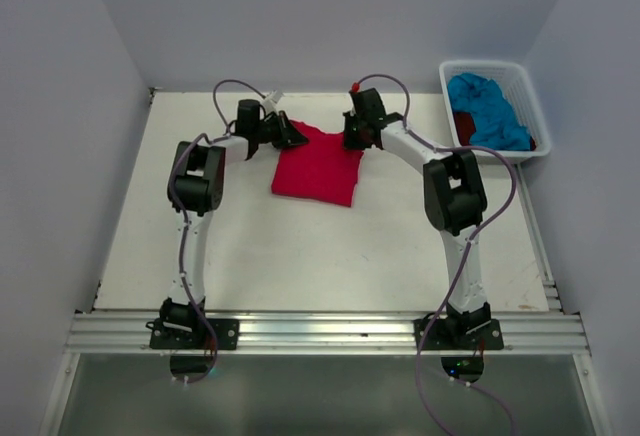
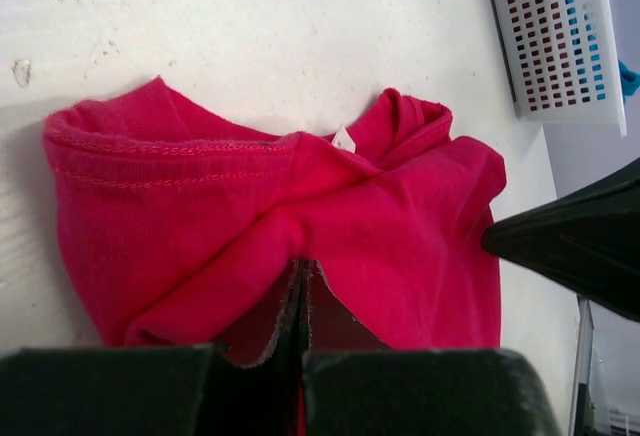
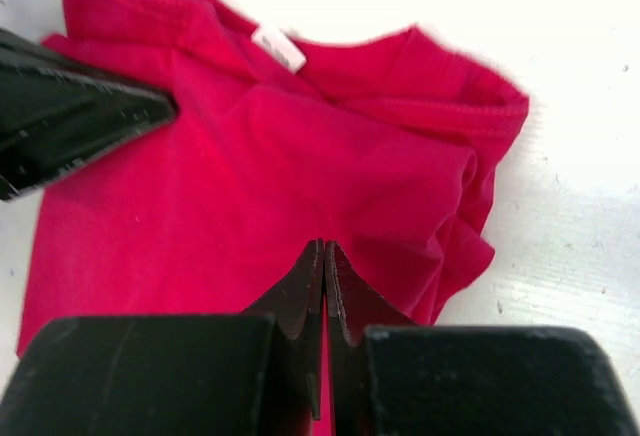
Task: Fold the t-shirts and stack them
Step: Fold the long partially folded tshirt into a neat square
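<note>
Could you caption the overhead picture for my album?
Left end effector and right end effector pinch the far edge of a red-pink t-shirt; a turquoise t-shirt fills the basket.

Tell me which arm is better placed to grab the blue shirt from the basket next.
Right, probably. The basket holding the blue shirt sits at the table's far right, and the right gripper is nearer it than the left gripper. Both seem shut on the red shirt, so release first.

A white bench (image 1: pixel 300 246), scuffed in places, sits between pale grey walls (image 1: pixel 60 106). A white plastic basket (image 1: pixel 480 63) with latticed sides stands at its far right corner. A ribbed aluminium rail (image 1: pixel 330 331) runs along the near edge.
</note>
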